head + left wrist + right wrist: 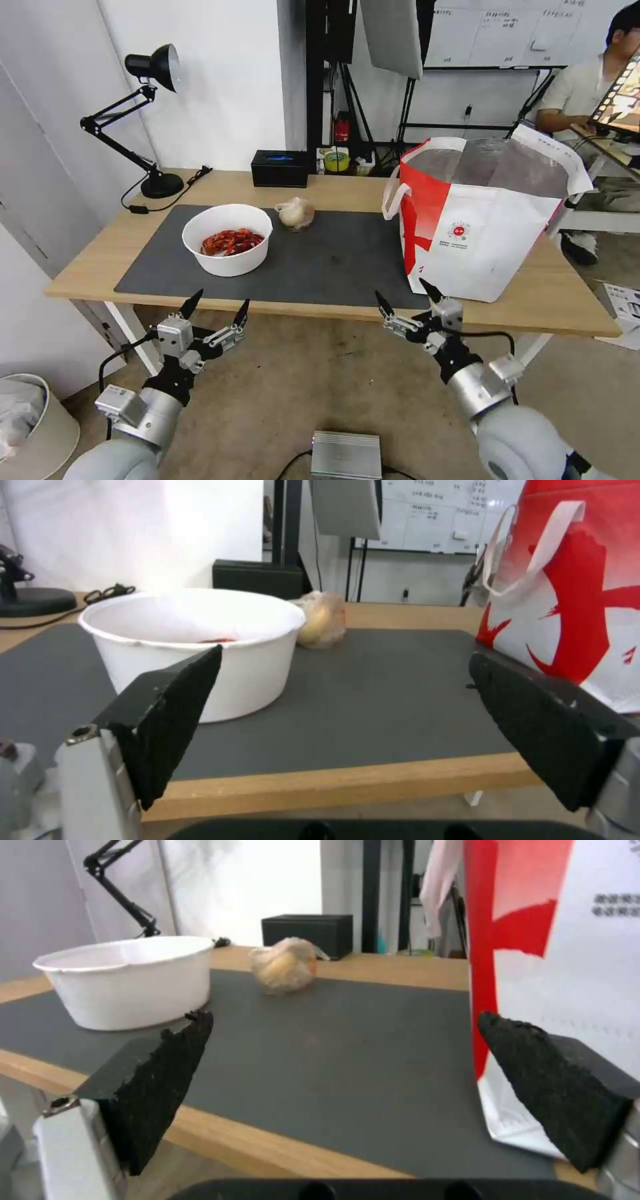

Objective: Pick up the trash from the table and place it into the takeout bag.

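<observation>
Trash sits on the dark grey mat (pixel 333 260) of the wood-topped counter (pixel 107 253): a white bowl of red shells (pixel 227 239) toward the left, and just beyond it a small clear bag with a beige lump (pixel 295 213). The white-and-red takeout bag (pixel 480 220) stands upright at the mat's right end, its foil-lined mouth open. Both arms hold their grippers a little higher than the counter top, just off its near edge, the left gripper (pixel 216 307) before the bowl, the right gripper (pixel 403 297) before the takeout bag, each with jaws spread wide and empty.
</observation>
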`<state>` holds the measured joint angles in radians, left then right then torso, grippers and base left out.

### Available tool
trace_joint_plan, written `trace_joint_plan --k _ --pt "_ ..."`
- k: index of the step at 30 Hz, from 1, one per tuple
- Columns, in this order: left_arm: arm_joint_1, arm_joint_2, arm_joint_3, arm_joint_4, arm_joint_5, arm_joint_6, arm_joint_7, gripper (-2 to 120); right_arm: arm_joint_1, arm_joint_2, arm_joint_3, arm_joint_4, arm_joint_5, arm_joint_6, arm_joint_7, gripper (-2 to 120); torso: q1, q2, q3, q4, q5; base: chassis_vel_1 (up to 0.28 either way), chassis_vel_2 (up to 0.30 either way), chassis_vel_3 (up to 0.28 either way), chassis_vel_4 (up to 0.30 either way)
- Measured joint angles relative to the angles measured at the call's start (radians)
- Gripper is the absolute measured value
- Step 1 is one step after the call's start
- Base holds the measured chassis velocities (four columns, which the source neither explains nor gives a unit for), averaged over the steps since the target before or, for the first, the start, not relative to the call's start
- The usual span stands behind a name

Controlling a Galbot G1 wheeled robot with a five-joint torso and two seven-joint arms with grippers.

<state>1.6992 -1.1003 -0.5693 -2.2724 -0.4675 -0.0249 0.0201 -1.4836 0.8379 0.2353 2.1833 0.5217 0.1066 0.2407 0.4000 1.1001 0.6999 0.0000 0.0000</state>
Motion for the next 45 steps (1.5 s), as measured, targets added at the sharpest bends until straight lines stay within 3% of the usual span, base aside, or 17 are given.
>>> trace_joint_plan --k 15,31,40,43,45 --pt "-0.008 -0.012 0.032 0.06 0.032 -0.031 0.014 100 -0.016 0.046 -0.023 -0.101 -0.065 0.104 -0.009 100 0.0 0.0 0.0 0.0 0.0 0.0 0.0 0.0 0.0" --pt "-0.029 -0.014 0.05 0.091 0.033 -0.036 0.015 100 0.0 0.058 -0.03 -0.124 -0.069 0.116 -0.01 100 0.0 0.0 0.0 0.0 0.0 0.0 0.0 0.0 0.0" --pt "-0.058 0.0 0.07 0.117 0.031 -0.038 0.015 100 0.145 0.05 -0.075 -0.146 0.018 0.102 -0.023 100 0.0 0.0 0.0 0.0007 0.0002 0.0 0.0 0.0 0.0" --pt "-0.094 0.027 0.108 0.139 0.024 -0.038 0.014 100 0.193 0.056 -0.077 -0.152 0.07 0.082 -0.033 100 0.0 0.0 0.0 -0.0007 -0.0003 0.0 0.0 0.0 0.0" --pt "-0.1 0.032 0.116 0.149 0.023 -0.038 0.014 100 0.272 0.057 -0.105 -0.181 0.124 0.061 -0.045 100 0.0 0.0 0.0 -0.0005 -0.0002 0.0 0.0 0.0 0.0"
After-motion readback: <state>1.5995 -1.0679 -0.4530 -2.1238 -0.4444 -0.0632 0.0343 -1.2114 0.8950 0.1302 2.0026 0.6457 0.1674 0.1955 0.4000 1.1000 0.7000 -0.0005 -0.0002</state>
